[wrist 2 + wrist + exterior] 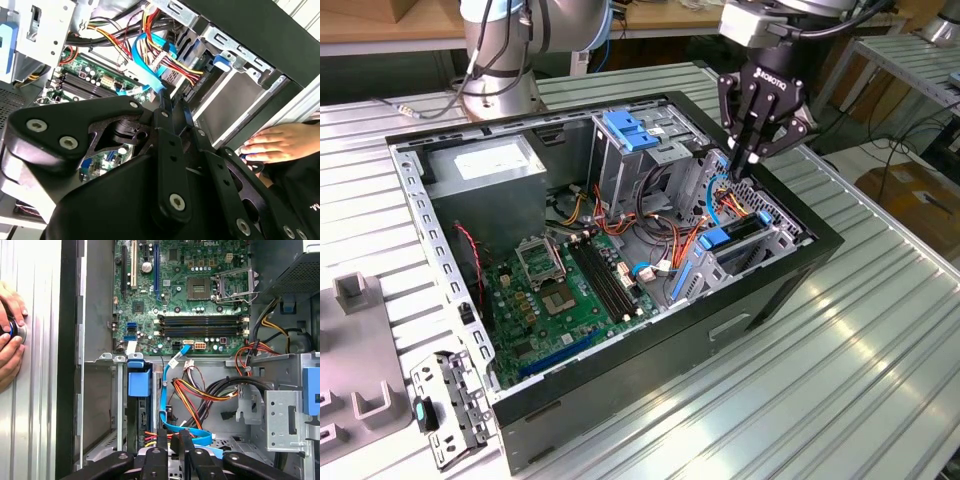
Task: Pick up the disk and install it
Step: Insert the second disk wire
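Above the open computer case (790, 262), at the exterior view's right, the black tool (748, 158) hangs with its fingers drawn together to a narrow point, nothing visible between them. It points down into the corner of the case where red, yellow and orange power cables (752, 205) and a flat blue data cable (172, 405) gather. Just below and beside it, the disk (735, 240) stands on edge in the lower drive bay, its blue carrier handle showing at the near end; in the first wrist view that blue handle (139, 380) sits at the mouth of a narrow metal slot, with the dark body of the drive running back behind it. The disk looks already seated in the bay, and the tool is apart from it, nearer the cables at the drive's far end. A tall metal cage with a blue latch (625, 130) stands in the middle of the case, and the green motherboard (582, 290) lies flat on its floor. In both wrist views a person's hand (272, 145) rests on the ribbed metal tabletop (880, 330) beside the case, over a small round button. Judged from this, good work here means keeping the closed fingers clear of the loose cables and pressing squarely, so the drive slides straight along its rails rather than jamming
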You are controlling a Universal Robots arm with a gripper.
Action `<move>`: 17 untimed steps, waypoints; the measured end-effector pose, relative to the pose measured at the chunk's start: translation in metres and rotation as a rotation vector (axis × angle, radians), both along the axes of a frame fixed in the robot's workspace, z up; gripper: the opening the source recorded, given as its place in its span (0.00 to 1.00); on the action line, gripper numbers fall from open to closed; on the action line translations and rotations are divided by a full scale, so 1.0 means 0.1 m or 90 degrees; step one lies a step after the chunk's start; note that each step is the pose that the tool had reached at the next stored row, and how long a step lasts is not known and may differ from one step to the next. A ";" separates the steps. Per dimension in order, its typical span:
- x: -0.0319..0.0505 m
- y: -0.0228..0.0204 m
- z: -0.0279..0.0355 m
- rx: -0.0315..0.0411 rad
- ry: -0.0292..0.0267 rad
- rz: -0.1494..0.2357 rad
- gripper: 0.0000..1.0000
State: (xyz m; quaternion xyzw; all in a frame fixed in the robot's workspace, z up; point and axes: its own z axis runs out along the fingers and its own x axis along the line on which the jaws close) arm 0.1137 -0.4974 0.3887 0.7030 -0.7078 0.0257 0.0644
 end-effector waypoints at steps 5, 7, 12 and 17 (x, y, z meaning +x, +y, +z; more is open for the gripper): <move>0.012 0.010 -0.059 -0.0220 0.0002 0.000 0.24; 0.012 0.019 -0.065 -0.0221 0.0002 0.000 0.24; 0.013 0.035 -0.037 -0.0220 0.0002 0.000 0.24; 0.013 0.057 -0.017 -0.0222 0.0002 0.000 0.24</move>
